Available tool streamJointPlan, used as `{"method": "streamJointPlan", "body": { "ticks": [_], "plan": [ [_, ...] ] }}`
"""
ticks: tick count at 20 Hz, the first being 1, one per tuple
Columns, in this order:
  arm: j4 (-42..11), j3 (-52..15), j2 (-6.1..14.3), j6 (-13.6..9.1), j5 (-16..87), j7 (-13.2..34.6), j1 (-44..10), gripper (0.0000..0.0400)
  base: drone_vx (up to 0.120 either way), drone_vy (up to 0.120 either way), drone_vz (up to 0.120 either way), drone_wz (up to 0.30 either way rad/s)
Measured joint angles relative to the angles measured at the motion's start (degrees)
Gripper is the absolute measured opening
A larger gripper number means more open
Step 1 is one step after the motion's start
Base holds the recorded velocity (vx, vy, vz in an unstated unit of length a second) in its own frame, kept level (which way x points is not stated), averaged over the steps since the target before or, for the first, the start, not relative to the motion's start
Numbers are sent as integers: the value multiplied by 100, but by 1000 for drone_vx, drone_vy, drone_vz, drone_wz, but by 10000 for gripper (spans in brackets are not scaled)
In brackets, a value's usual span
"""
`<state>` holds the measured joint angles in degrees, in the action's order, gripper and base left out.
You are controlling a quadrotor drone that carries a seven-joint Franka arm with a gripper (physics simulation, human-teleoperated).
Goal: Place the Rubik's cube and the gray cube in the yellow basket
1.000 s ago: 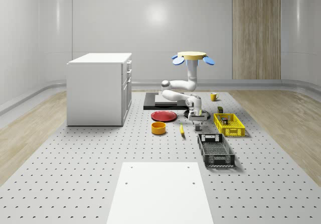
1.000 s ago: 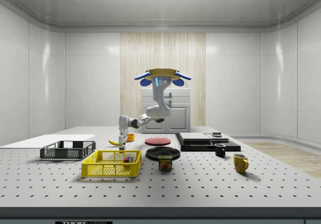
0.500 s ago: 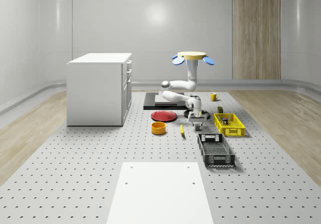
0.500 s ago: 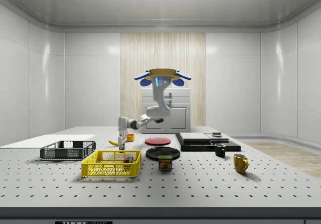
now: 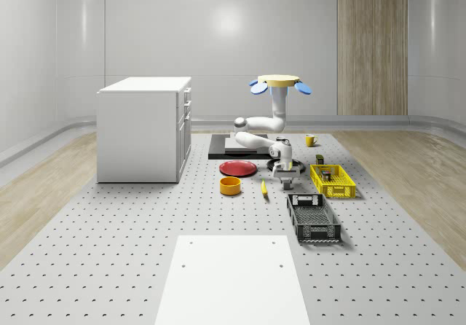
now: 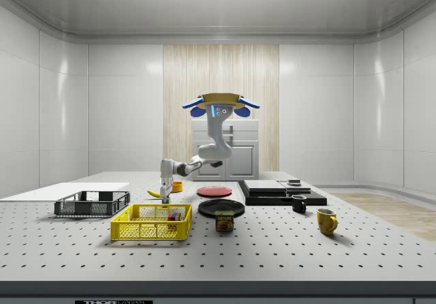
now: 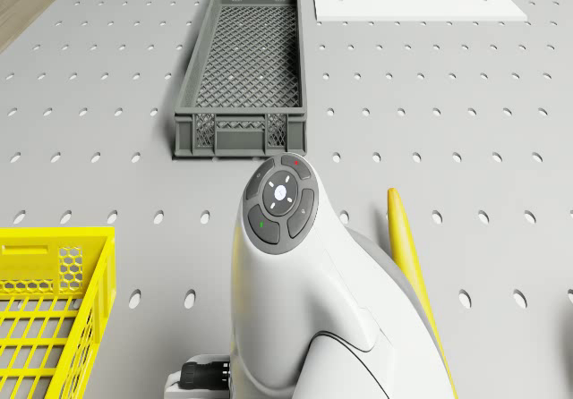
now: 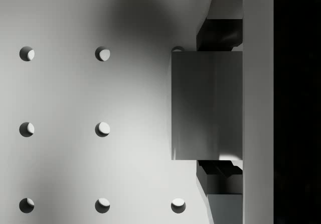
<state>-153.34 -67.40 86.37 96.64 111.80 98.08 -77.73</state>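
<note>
The drone (image 5: 281, 82) hovers over the perforated desk (image 5: 109, 237), arm bent down. Its jaws (image 8: 220, 103) are clamped on the smooth, square-edged gray cube (image 8: 206, 105), low over the desk beside the yellow mesh basket (image 5: 332, 181) and the slatted gray crate (image 7: 243, 70).

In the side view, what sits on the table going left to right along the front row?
Dark gray mesh crate → yellow basket → small labelled can → black mug → yellow mug.
</note>
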Motion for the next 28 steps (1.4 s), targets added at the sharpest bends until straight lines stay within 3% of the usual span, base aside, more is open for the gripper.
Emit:
{"method": "streamJointPlan", "body": {
  "ticks": [16, 28],
  "plan": [
    [-60, -139, -8, -86, -118, -9, 44, 251, 0, 0, 2, 0],
    [-255, -722, 65, -314, -666, 5, 136, 250, 0, 0, 120, 0]
  ]
}}
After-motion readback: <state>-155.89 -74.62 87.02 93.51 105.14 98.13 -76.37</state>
